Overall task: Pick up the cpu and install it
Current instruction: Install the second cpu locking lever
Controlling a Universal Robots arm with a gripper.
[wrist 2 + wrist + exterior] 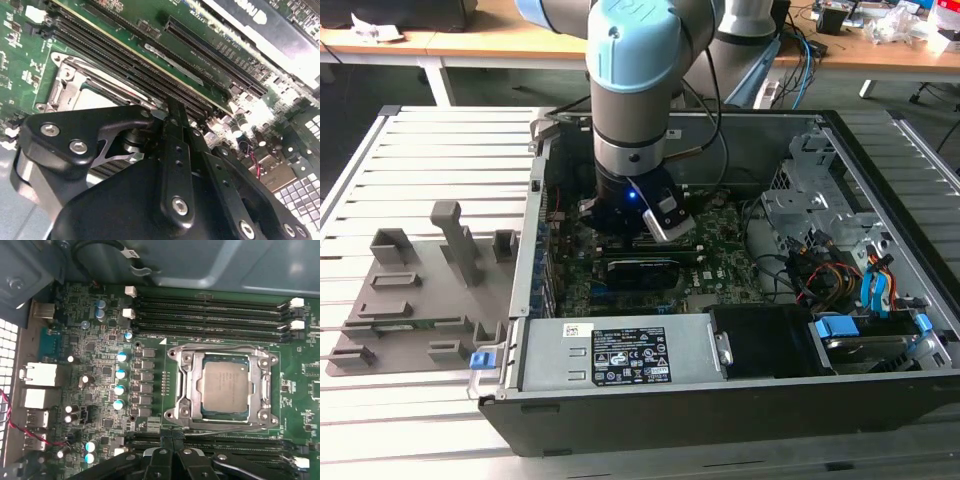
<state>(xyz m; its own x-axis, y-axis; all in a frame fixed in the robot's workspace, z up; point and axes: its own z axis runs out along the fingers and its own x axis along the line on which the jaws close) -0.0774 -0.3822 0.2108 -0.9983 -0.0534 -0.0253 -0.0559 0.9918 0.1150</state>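
Note:
The cpu (226, 390), a flat square chip with a pale silver-grey top, lies seated in the metal socket frame (186, 385) on the green motherboard (100, 370). My gripper (173, 456) hovers just off the socket's edge, over the memory slots beside it, apart from the cpu. Its black fingers (159, 460) are pressed together, shut with nothing between them. In the second wrist view the black finger linkage (172, 150) hangs above the board, with the socket frame (65, 85) partly hidden behind it. In the exterior view the arm reaches down into the open computer case, and my gripper (618, 222) is low over the board.
Long black memory slots (210, 315) run on both sides of the socket. A black card (645, 272) lies across the board. The power supply (620, 355), drive cage (810, 195) and cables (820, 275) crowd the case. A grey fixture (420, 290) sits on the slatted table (440, 130).

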